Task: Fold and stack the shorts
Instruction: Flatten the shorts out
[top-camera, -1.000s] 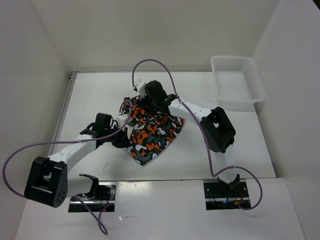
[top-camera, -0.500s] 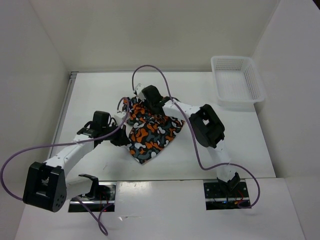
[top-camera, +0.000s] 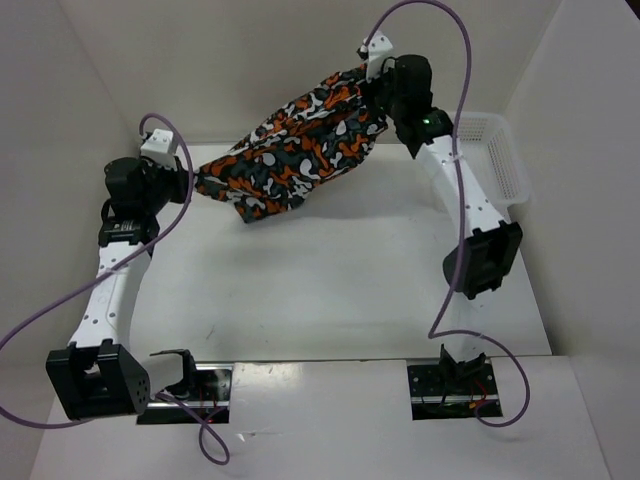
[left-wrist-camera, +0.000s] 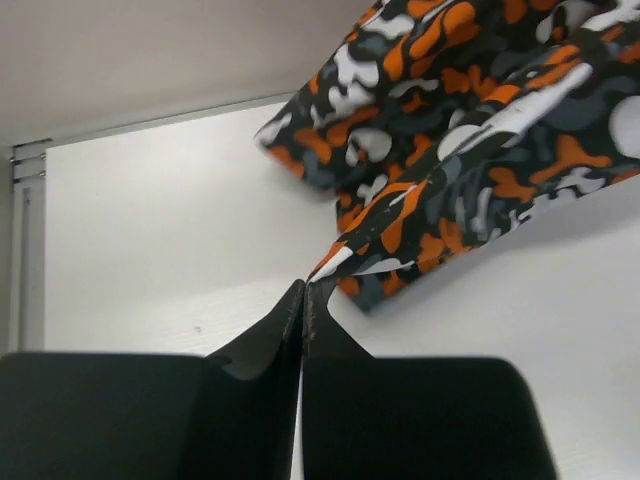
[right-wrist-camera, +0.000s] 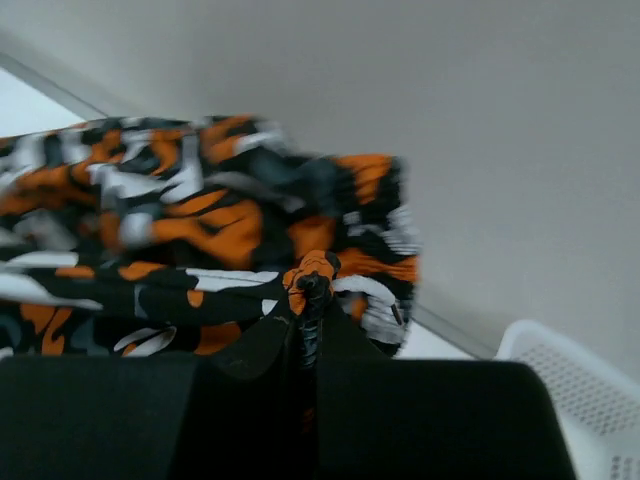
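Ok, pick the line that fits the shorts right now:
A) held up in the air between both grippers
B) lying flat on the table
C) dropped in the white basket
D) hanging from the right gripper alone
A: the shorts hang spread in the air, one end pinched in the left gripper and the other in the right gripper.

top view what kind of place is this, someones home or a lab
Likely a robot lab test cell, not a home: plain white walls box in a white table, a left arm and right arm bolted at its near edge hold the shorts, beside a mesh basket.
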